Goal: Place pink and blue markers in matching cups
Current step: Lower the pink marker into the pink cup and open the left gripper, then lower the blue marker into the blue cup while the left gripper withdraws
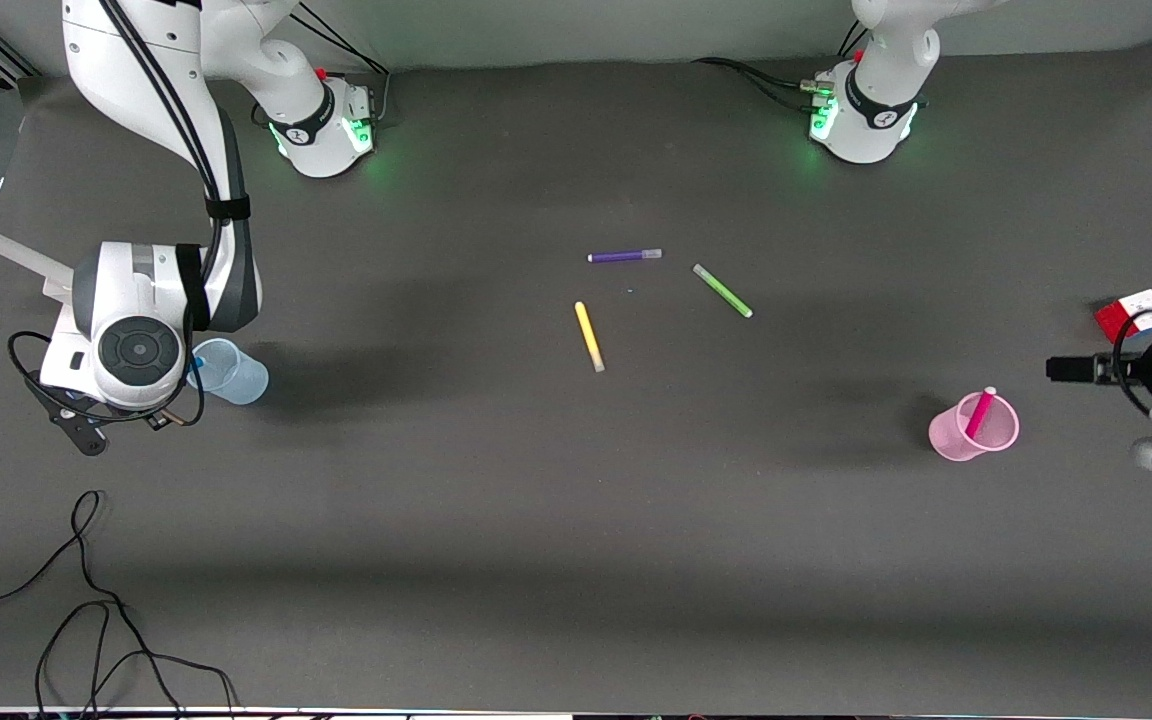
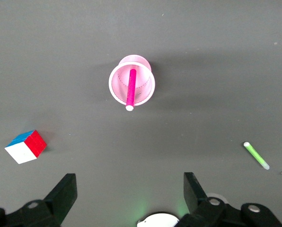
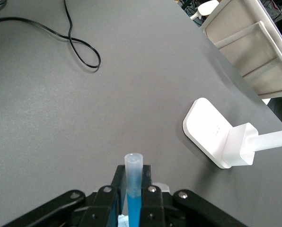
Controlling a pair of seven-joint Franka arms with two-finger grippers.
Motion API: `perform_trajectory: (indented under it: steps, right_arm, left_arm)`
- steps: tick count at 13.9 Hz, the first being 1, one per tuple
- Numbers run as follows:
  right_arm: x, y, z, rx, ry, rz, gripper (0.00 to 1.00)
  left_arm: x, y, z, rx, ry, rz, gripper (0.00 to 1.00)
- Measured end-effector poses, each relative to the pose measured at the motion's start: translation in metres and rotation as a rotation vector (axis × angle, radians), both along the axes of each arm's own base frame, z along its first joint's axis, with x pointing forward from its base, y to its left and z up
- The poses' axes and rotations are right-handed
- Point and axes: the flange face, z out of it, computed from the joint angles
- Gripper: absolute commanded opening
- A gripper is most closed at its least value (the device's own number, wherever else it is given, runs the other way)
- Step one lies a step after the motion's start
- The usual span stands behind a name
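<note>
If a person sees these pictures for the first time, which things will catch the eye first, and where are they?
The pink cup stands toward the left arm's end of the table with the pink marker leaning inside it. At the right arm's end, the right tool is shut on the blue marker, over the blue cup. The left tool hangs open near the pink cup.

Pink marker [image 2: 131,88] leans inside pink cup [image 2: 117,90]; left claw [image 2: 130,196] open above table
</note>
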Motion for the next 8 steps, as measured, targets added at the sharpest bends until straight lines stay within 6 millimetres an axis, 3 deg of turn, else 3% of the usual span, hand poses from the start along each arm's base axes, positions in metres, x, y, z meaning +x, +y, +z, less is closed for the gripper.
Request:
perform_trajectory:
  steps: [3,8]
  right_arm:
    - [-0.002,0.0,-0.003,-0.001,0.002,-0.006,0.0]
    - [-0.004,0.001,-0.005,-0.006,-0.023,-0.039,0.0]
  left_arm:
    - [-0.022,-0.012,0.026,0.012,-0.067,-0.012,1.0]
    - [-0.054,-0.045,0.041,0.012,-0.165,-0.046,1.0]
